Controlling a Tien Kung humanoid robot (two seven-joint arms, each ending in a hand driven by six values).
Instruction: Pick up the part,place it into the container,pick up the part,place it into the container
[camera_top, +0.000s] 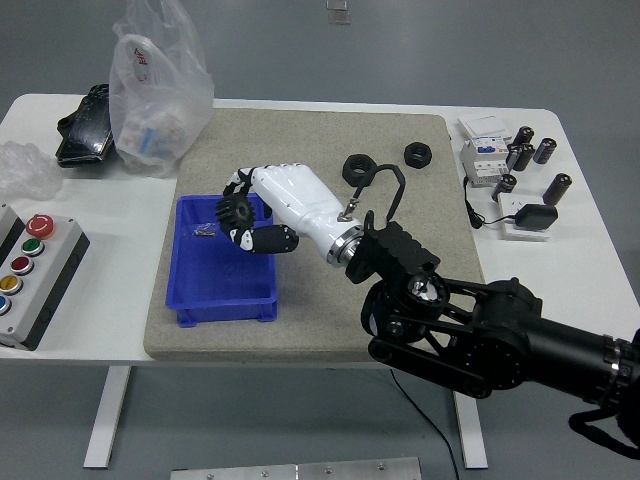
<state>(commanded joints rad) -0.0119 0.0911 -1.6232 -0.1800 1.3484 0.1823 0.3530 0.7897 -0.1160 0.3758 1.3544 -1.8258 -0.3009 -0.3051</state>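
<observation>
My right hand (243, 208) is white with black fingers. It reaches in from the lower right and is shut on a black gear (233, 213), held over the top right part of the blue container (225, 296). A small dark piece (205, 232) lies inside the container. A large black nut (357, 166) and a smaller black nut (417, 153) lie on the grey mat (310, 330) at the upper right. My wrist covers the mat's middle. My left hand is out of view.
A plastic bag (152, 90) and a black object (84, 128) stand at the back left. A button box (30, 272) sits at the left edge. A circuit breaker (484, 152), several dark cylinders (530, 150) and a black adapter (536, 215) lie at the right.
</observation>
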